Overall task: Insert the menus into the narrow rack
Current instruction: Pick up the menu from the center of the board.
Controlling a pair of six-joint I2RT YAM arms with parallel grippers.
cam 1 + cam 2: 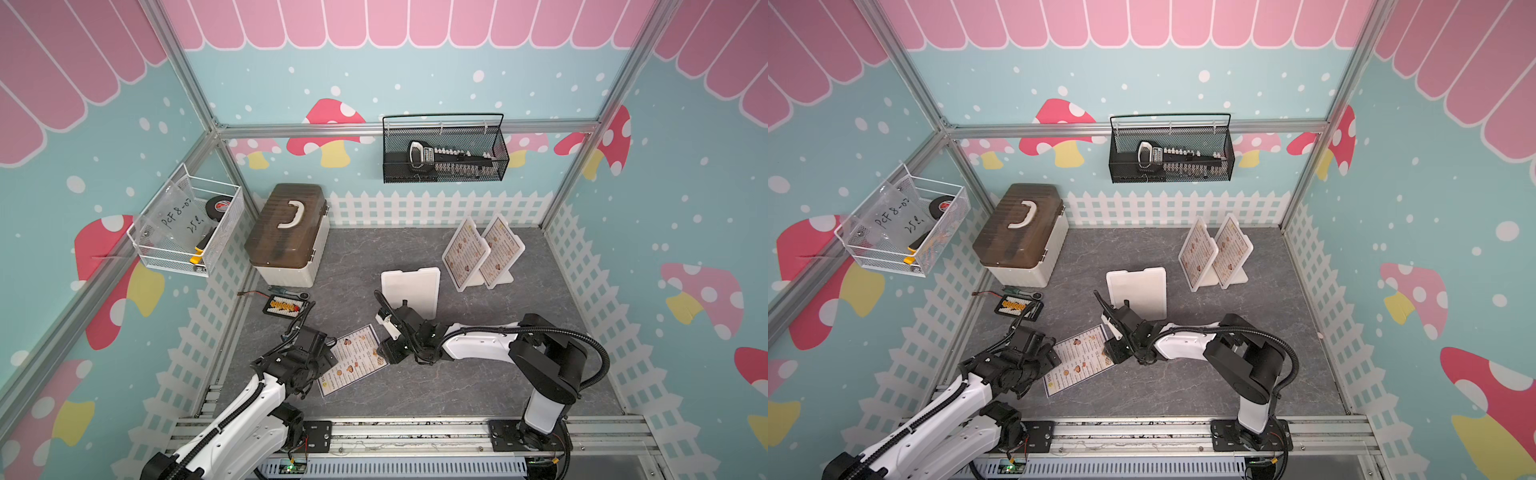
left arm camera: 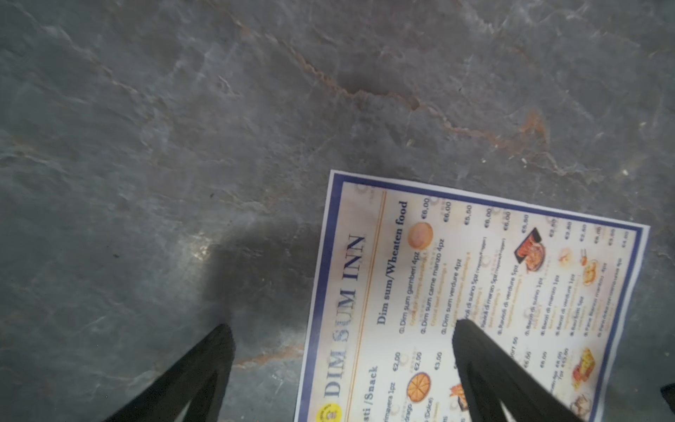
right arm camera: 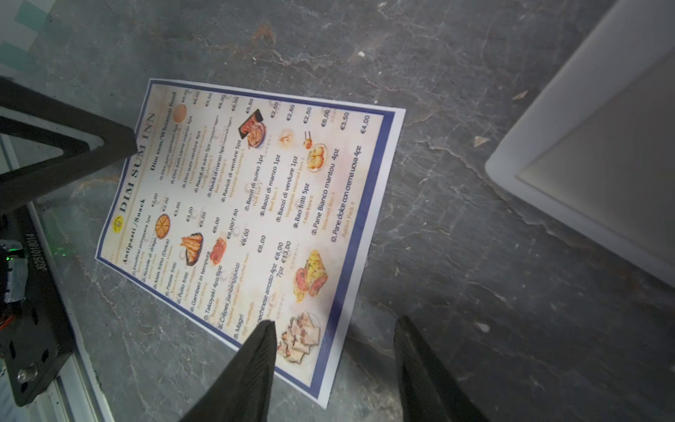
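Menus (image 1: 357, 361), three: two in one rack (image 1: 506, 279), one flat; left hand (image 2: 341, 327), right hand (image 3: 335, 323) both spread, empty.

You've got one menu (image 1: 1080, 360) flat on the grey table (image 1: 1183, 386) — left gripper (image 1: 1057, 352) over one edge, right gripper (image 1: 1113, 352) over the opposite edge. Further back, a second menu (image 1: 1198, 254) and third menu (image 1: 1232, 248) lean in the white rack (image 1: 1239, 277).

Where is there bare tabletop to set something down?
Free: front strip between flat menu and right arm base; back patch between toolbox and standing menus. Crowded: front left, left fingers and right fingers straddle that menu's edges.
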